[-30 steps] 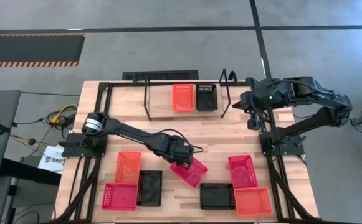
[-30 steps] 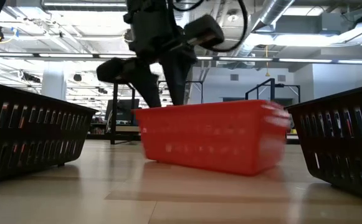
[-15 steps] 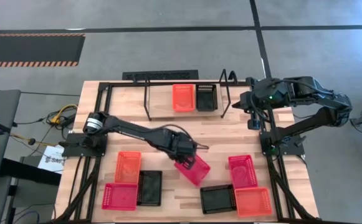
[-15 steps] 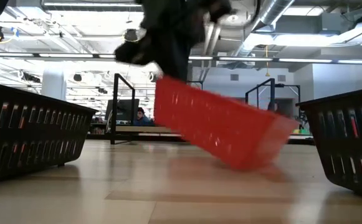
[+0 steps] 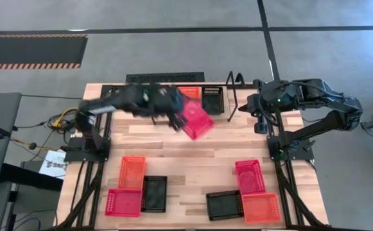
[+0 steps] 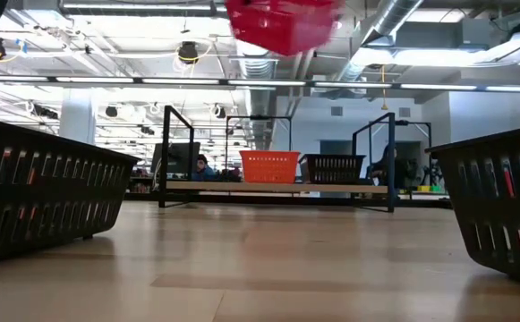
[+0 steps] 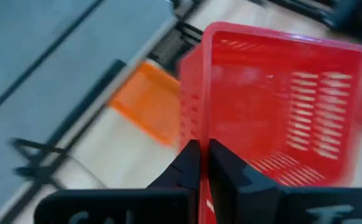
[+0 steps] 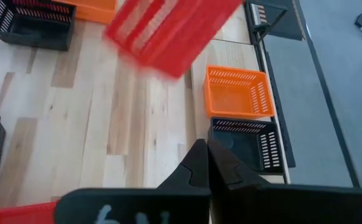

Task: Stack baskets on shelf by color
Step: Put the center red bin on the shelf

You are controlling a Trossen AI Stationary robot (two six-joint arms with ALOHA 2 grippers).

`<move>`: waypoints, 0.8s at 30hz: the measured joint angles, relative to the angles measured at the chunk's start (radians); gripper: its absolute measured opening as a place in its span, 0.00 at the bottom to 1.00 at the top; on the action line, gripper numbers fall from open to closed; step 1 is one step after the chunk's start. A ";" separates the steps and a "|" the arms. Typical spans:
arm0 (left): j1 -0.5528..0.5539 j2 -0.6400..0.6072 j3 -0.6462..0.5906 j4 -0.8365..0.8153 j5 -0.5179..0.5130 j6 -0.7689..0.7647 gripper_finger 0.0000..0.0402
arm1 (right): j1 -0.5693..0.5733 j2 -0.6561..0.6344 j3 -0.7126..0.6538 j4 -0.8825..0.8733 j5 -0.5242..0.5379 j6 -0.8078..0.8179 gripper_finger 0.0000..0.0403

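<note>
A pinkish-red basket [image 5: 196,120] is held tilted above the desk near the shelf [image 5: 164,110] at the far edge, its wall pinched in the closed left end effector [image 7: 200,163], so it could be swung loose or snagged on the shelf's wire frame.

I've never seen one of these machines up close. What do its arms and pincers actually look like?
Both arms are dark, jointed tubes. The left arm rises from a black base; the right arm shows a small green light. Each ends in two slim black fingers: left gripper, right gripper. White lettering marks the bodies behind the fingers.
</note>
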 joint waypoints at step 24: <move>0.564 0.094 0.003 -0.101 0.589 0.853 0.00 | -0.080 0.022 0.000 0.080 0.002 0.132 0.01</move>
